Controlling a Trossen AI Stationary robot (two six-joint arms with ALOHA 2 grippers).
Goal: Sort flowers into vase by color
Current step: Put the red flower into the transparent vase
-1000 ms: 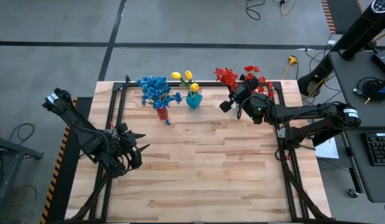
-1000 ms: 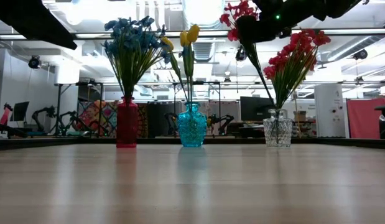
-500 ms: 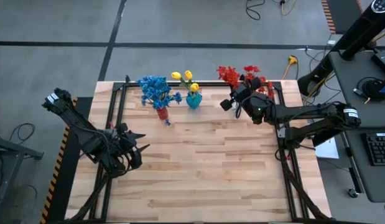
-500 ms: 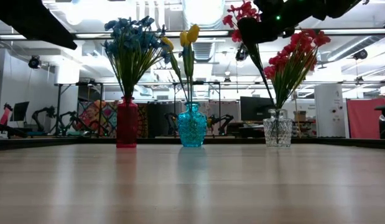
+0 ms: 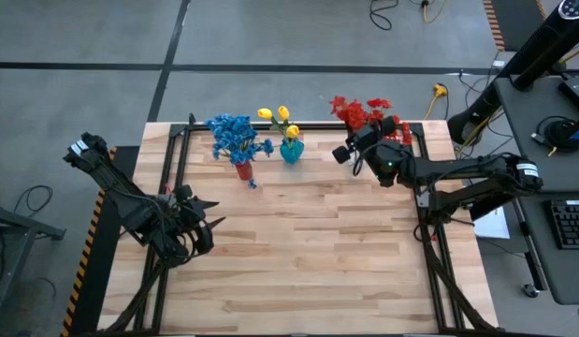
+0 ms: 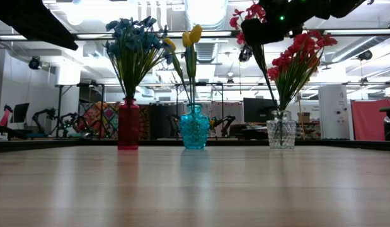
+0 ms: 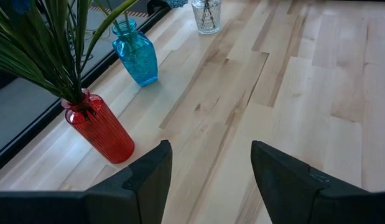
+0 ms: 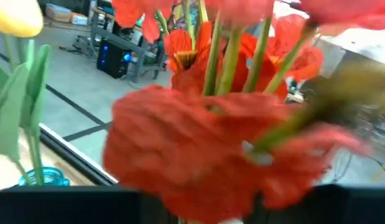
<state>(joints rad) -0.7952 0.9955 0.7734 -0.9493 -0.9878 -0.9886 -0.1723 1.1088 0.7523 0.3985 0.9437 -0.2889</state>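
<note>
Three vases (image 6: 281, 130) holding flowers (image 6: 298, 60), right pincer (image 5: 356, 150) among red blooms, grip unclear, left pincer (image 7: 208, 165) open.

Through the left wrist camera I look past my left gripper (image 7: 211, 180), its two dark fingers (image 7: 145, 180) standing apart with bare boards between them and nothing held. Ahead lies the pale wooden table (image 7: 292, 93). Nearest stands a ribbed red vase (image 7: 100, 129) with green stems (image 7: 49, 56) fanning up out of it. Beyond it is a blue glass vase (image 7: 137, 55) holding a few green stems, and farthest off a clear glass vase (image 7: 206, 15). All three stand upright along the table's black-edged rim.
</note>
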